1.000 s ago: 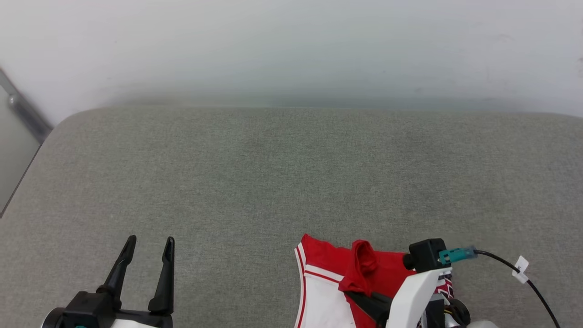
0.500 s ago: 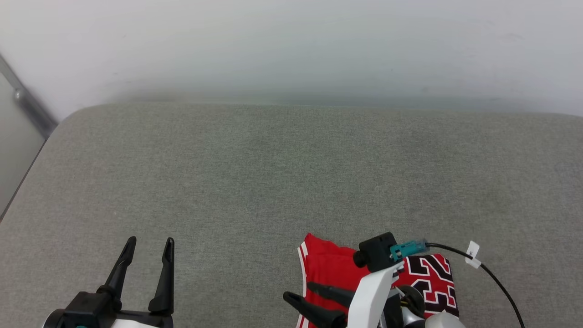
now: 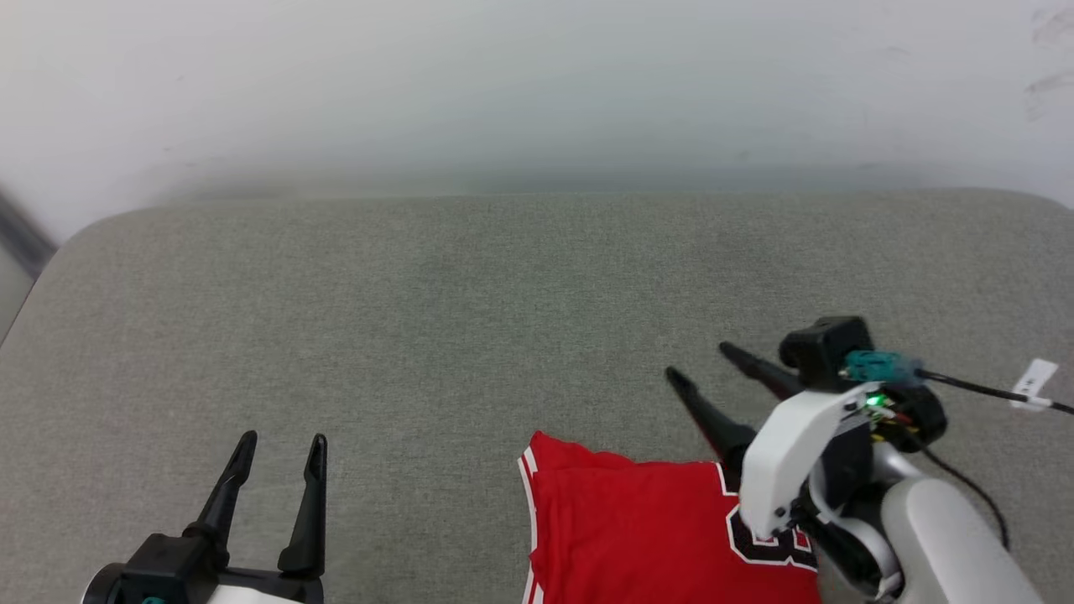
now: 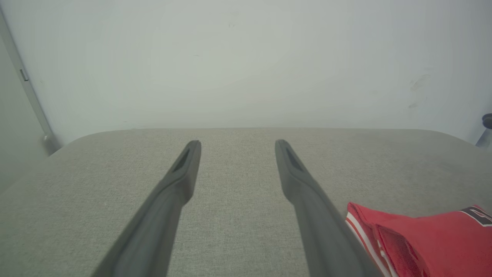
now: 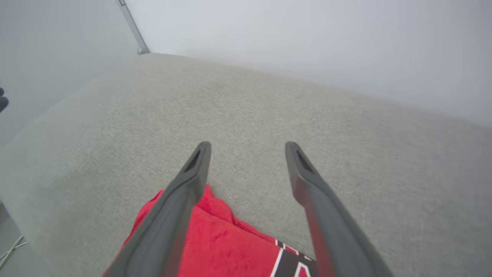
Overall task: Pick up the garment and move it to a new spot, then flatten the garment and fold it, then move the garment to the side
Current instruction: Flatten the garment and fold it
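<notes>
One garment (image 3: 638,528) to count: bright red jersey cloth with red-and-white stripe trim along its left edge and dark, white-outlined lettering near its right side. Lying folded and fairly flat at the near edge of a single grey woven-fabric padded surface (image 3: 503,319), right of centre in the head view and cut off by that view's bottom edge.

Two grippers, each with two long dark fingers. At the lower left, the left gripper (image 3: 282,438), fingers spread apart, holding nothing, well apart from the red cloth. Just past the garment's far right corner, the right gripper (image 3: 701,361), fingers likewise parted and empty, pointing up and left over bare grey fabric. In the right wrist view, one finger passing over the red cloth; touching or not, impossible to tell.

One black cable (image 3: 973,387) with one white tag (image 3: 1034,382) trailing from the right wrist. One plain pale wall (image 3: 537,84) behind.
</notes>
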You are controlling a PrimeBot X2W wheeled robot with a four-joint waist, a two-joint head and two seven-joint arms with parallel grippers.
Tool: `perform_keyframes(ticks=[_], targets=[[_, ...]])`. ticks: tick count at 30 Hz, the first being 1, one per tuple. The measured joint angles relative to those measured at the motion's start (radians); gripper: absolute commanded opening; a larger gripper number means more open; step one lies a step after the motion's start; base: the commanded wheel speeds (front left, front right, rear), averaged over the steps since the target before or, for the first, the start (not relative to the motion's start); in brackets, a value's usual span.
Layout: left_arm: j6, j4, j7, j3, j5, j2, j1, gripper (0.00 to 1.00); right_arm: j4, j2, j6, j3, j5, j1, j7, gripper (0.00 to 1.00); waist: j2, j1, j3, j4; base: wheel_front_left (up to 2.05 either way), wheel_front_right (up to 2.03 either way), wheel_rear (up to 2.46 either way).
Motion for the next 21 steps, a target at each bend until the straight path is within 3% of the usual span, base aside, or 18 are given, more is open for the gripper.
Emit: perform_keyframes(ticks=[7,13,21], targets=[[0.000,-0.001,0.000,-0.014,0.000,0.001,-0.009,1.00,0.019,-0.112,0.000,-0.108,-0.161,-0.010,-0.214,1.00,0.0000,0.0000,0.004,-0.035,0.00,0.00,0.00],[0.000,-0.010,0.000,-0.017,-0.009,-0.002,-0.013,1.00,-0.004,-0.095,0.000,-0.241,-0.196,0.065,-0.354,1.00,0.0000,0.0000,0.002,-0.051,0.00,0.00,0.00],[0.000,-0.023,0.000,-0.018,-0.041,-0.015,-0.005,1.00,-0.084,-0.031,0.000,-0.326,-0.220,0.198,-0.468,1.00,0.0000,0.0000,0.002,-0.060,0.00,0.00,0.00]])
